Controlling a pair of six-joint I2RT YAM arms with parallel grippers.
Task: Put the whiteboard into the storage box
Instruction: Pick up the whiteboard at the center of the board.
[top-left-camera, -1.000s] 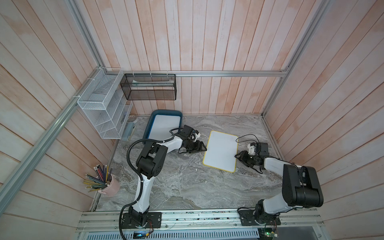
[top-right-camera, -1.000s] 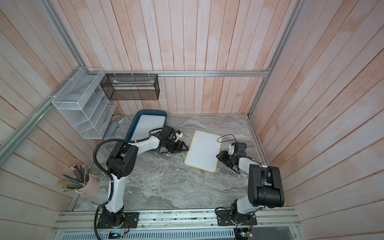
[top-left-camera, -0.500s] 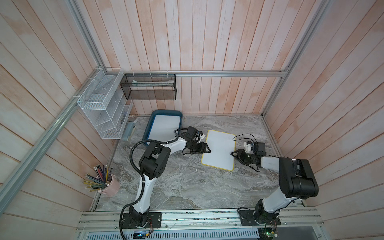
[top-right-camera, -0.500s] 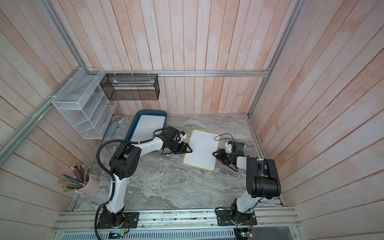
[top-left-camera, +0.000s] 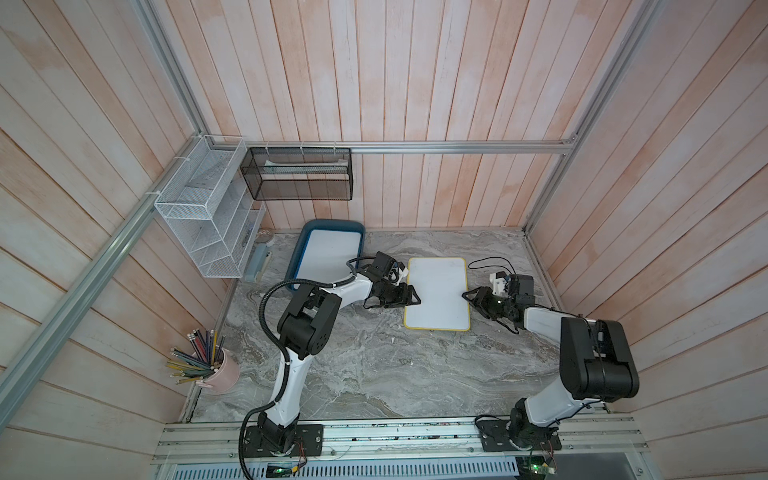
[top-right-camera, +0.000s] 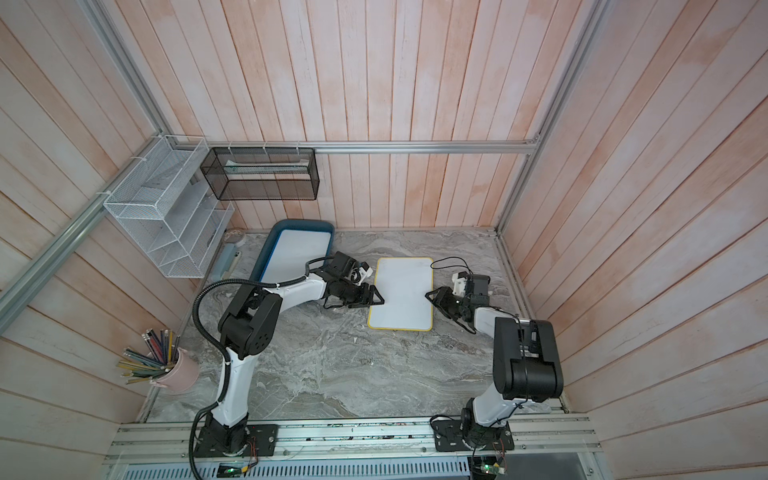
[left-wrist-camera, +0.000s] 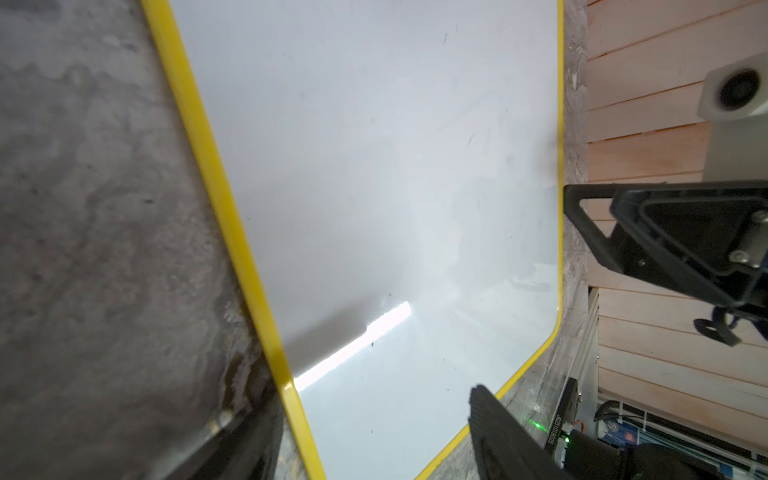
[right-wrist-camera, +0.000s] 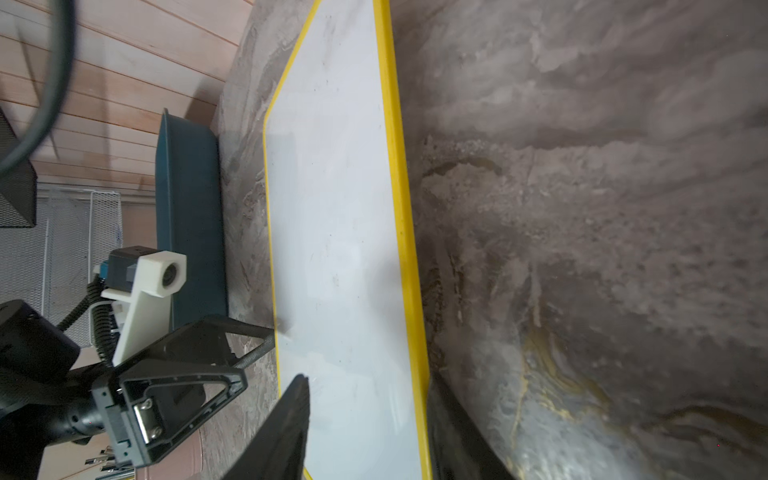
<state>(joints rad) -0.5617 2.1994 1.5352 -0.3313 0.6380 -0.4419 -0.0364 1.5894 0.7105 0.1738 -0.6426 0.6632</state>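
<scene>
Plank-walled enclosure, marble-pattern desk (top-left-camera: 374, 365).
Aluminium rails (top-left-camera: 457, 146) frame the walls (top-left-camera: 415, 83); white wire rack (top-left-camera: 199, 216) and black mesh basket (top-left-camera: 297, 183) hang in one corner.

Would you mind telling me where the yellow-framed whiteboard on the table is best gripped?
Pinch the yellow frame midway along a long edge of the whiteboard, coming in low from the side. It lies flat and thin on the table, so probably only its rim offers a hold.
</scene>
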